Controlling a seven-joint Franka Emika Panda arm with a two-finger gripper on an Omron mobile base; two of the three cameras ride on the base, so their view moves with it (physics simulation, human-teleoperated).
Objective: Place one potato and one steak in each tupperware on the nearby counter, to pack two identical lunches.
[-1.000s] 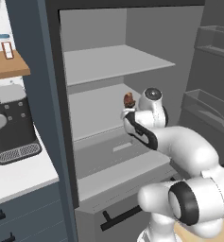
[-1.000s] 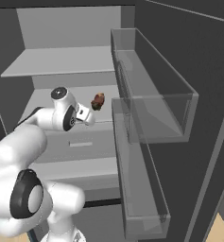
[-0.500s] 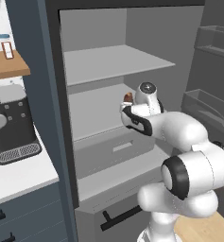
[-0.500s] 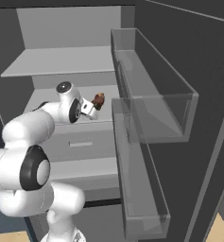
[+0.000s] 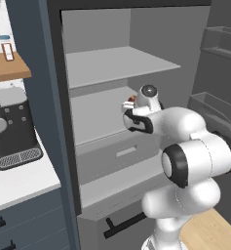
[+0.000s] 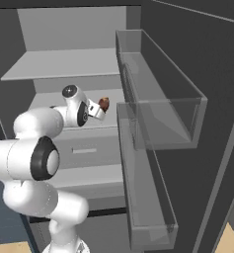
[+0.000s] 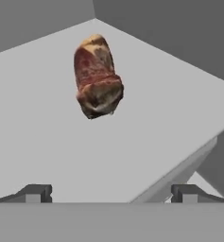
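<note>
Left base view, arm: we see the white arm (image 5: 190, 156) reaching into an open fridge, its wrist level with the middle shelf (image 5: 100, 114).
Left base view, steak: a small red-brown steak (image 5: 131, 99) peeks out just past the wrist, on that middle shelf near its right end.
Left base view, tabletop: to the left we see the white speckled tabletop (image 5: 19, 178) over dark blue-grey cabinet fronts, with a dark coffee machine (image 5: 12, 129) standing on it.
Left base view, drawer: a grey drawer (image 5: 119, 156) sits below the middle shelf.
Right base view, fingers: we see the fingers (image 6: 99, 110) pointing right toward the steak (image 6: 103, 103), which lies on the shelf just beyond them, close to the clear door bins (image 6: 158, 108).
Right base view, grip: from here we cannot tell whether anything touches the meat.
Hand view, fingers: we see the two dark fingertips (image 7: 35, 193) set wide apart at the bottom corners, with nothing between them.
Hand view, steak: the steak (image 7: 97, 77) lies ahead on the pale grey shelf (image 7: 47, 142), apart from the fingers, near the back corner of the fridge.
</note>
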